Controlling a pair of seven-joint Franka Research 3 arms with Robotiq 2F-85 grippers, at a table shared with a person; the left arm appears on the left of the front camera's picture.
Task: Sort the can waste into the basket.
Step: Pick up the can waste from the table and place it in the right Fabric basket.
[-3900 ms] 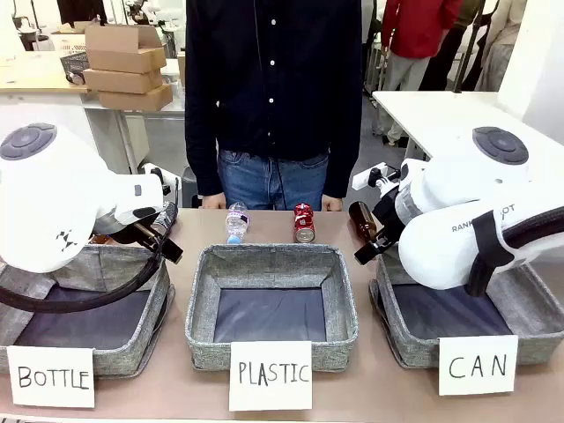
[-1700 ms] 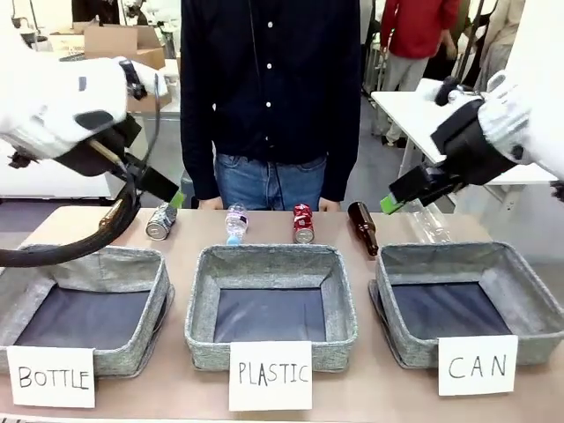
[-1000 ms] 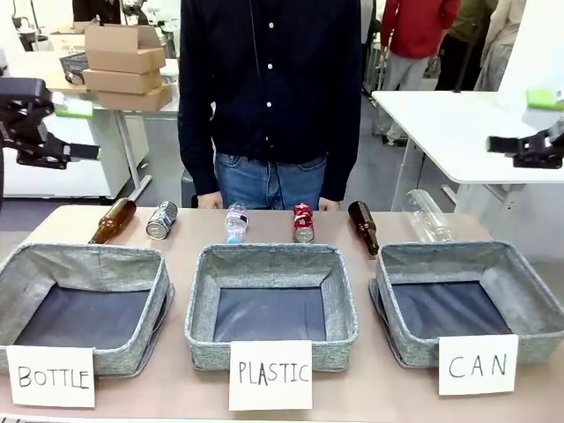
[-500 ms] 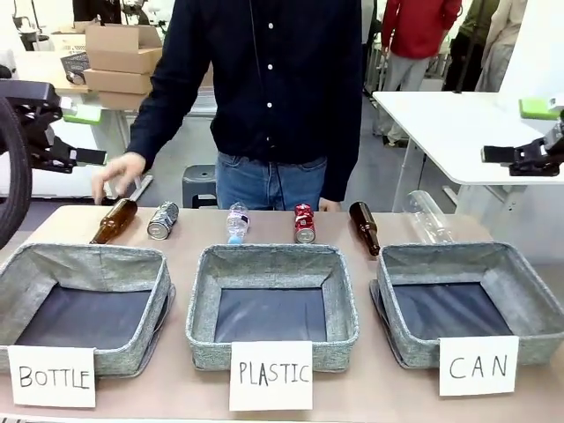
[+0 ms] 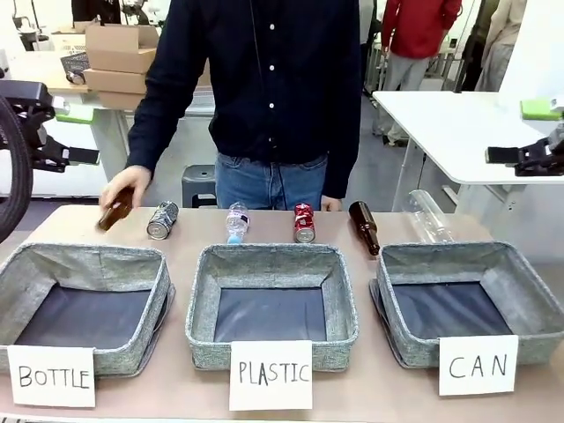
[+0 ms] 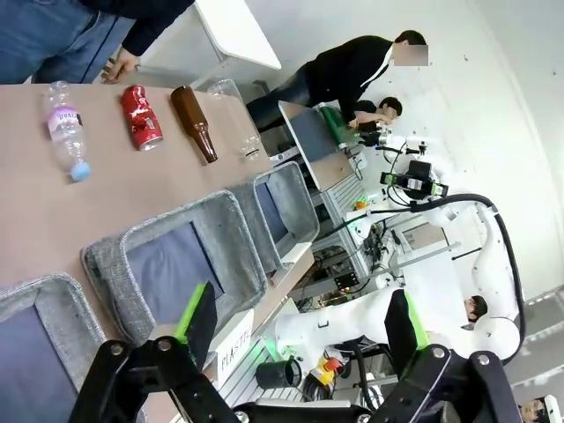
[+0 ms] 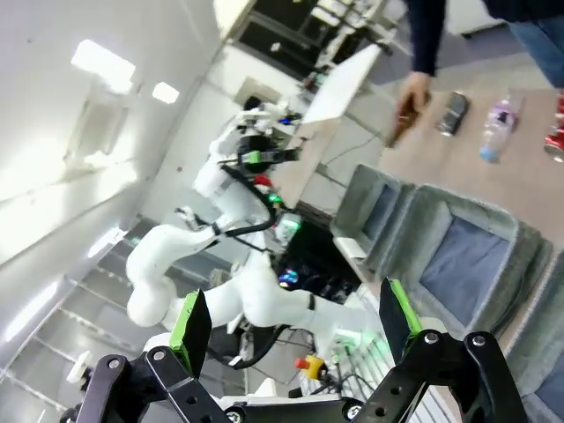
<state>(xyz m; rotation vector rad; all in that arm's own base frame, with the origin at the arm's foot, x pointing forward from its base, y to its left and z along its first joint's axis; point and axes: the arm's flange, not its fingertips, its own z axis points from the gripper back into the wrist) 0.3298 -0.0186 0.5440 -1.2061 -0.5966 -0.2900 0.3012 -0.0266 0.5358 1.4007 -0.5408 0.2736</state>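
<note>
Red can (image 5: 304, 223): on its side at the far strip of the table (image 5: 370, 397), beyond the PLASTIC bin (image 5: 198, 304); long axis near–far.
Dark can (image 5: 162, 219): on its side at far left, beyond the BOTTLE bin (image 5: 88, 256); long axis near–far, slightly slanted.
Basket (image 5: 458, 251): near right, carded CAN, nothing inside; both cans lie to its left and farther off.
Right gripper (image 5: 522, 132): high at the right edge, fingers apart, nothing between them. The red can lies left of and below it. Judged the nearer arm for that can and the basket.
Left gripper (image 5: 75, 134): high at the left edge, fingers spread, empty. The dark can lies right of and below it, well apart from the basket.
Hand (image 5: 123, 185): the person's, on a brown bottle (image 5: 113, 214) just left of the dark can; may crowd a left-arm reach.
Progress: neither can binned; judged at the start.
</note>
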